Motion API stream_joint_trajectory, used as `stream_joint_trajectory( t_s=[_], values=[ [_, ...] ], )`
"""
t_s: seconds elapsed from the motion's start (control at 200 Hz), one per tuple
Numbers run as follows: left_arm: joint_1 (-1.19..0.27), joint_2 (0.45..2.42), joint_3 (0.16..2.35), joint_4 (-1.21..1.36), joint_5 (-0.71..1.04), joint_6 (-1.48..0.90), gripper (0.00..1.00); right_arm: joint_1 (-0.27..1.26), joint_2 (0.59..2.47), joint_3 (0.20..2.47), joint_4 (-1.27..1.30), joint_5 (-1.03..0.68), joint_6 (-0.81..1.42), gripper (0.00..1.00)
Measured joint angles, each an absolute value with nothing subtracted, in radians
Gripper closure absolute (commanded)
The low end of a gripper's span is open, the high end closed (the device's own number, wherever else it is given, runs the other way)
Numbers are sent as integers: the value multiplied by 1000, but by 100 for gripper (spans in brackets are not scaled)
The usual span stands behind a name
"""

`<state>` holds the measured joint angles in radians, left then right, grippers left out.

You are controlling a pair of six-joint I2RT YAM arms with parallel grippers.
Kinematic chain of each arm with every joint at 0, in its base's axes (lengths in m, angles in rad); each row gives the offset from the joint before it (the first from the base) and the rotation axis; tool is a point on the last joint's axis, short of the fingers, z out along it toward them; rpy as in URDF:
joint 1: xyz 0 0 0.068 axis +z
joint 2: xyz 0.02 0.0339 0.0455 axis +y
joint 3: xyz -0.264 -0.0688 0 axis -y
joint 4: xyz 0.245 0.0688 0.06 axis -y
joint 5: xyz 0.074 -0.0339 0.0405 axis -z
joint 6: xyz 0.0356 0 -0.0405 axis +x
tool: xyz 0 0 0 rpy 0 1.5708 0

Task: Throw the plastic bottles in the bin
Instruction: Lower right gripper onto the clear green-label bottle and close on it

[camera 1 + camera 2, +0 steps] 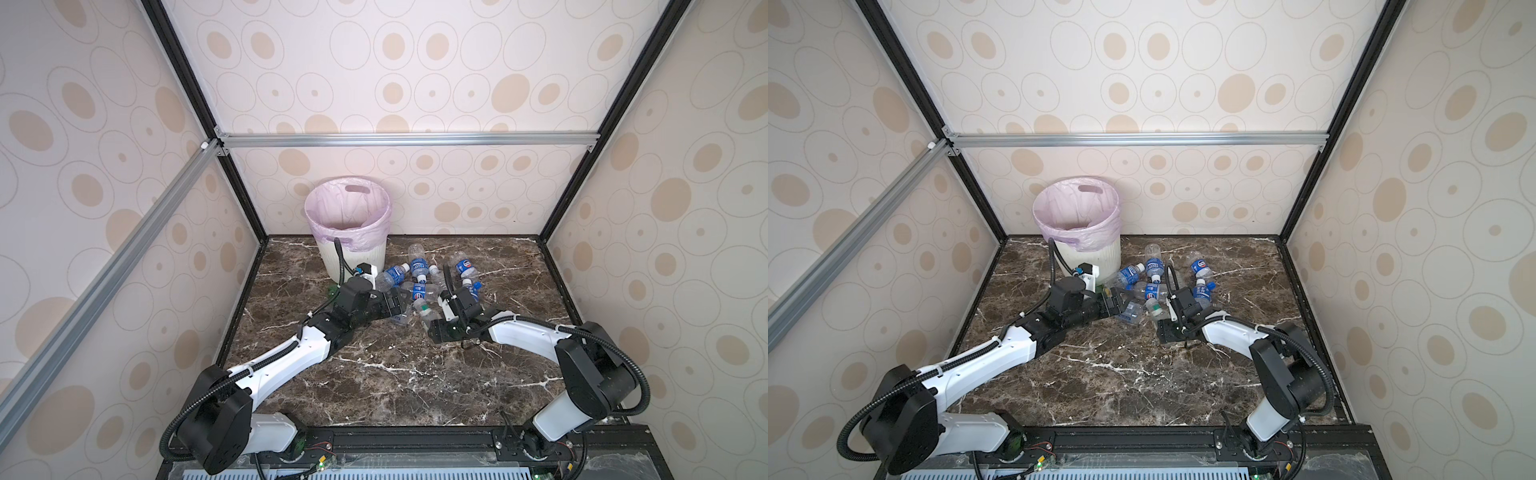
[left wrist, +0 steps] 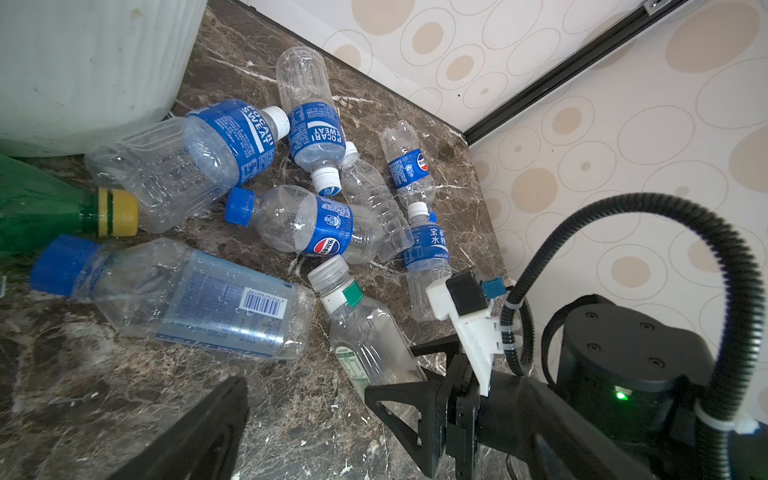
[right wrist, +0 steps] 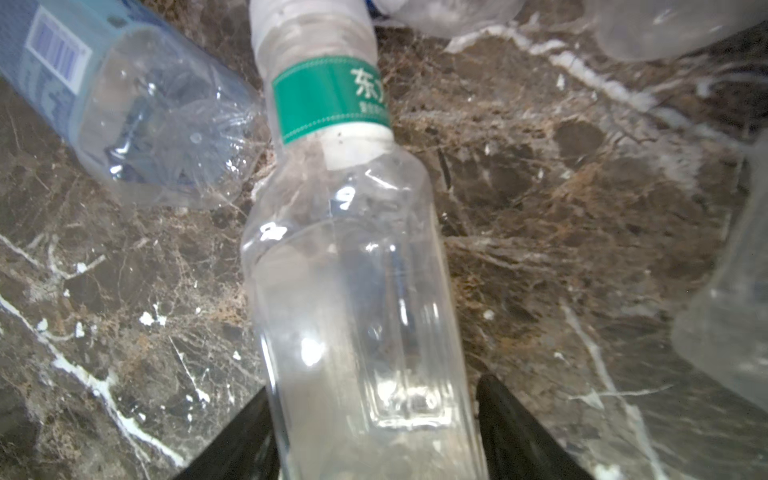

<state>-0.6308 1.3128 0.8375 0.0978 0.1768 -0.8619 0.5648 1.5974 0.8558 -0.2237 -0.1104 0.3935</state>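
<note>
The base rail (image 1: 415,440) is black, runs along the near edge and carries the shoulders of both arms. The table (image 1: 395,374) is dark brown marble with white veins, enclosed on three sides by patterned panels. The left arm (image 1: 282,361) and the right arm (image 1: 532,332) both reach over the far half of the table and converge on the bottle pile.

The bin (image 1: 365,262) has a white ribbed wall and a pale pink liner folded over its rim. It stands upright at the far edge, left of centre, against the back panel. The plastic bottles (image 1: 419,274) lie on their sides on the marble in a loose pile just right of the bin's foot.

The left gripper (image 1: 397,305) has its jaws fully spread and holds nothing. It is positioned well above the table.

The right gripper (image 3: 376,386) has its jaws partly closed, one finger on each side of the lower body of the clear bottle with the green neck band (image 3: 353,249). That bottle lies flat on the table. Whether the pads press on it cannot be determined.

The green bottle with the yellow cap (image 2: 41,203) lies just beside the bin wall
</note>
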Motion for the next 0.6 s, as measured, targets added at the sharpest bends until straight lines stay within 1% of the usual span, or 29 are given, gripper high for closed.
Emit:
stream_joint_trajectory(
  t_s=[0.21, 0.405, 0.6],
  values=[
    [-632, 1313, 838, 104, 178, -874, 1, 570, 1563, 839, -225, -105, 399, 43],
    [-633, 1317, 838, 120, 181, -892, 1, 579, 1506, 840, -256, -105, 399, 47],
    [-635, 1333, 826, 155, 203, -926, 1, 582, 1444, 867, -292, -116, 400, 49]
  ],
)
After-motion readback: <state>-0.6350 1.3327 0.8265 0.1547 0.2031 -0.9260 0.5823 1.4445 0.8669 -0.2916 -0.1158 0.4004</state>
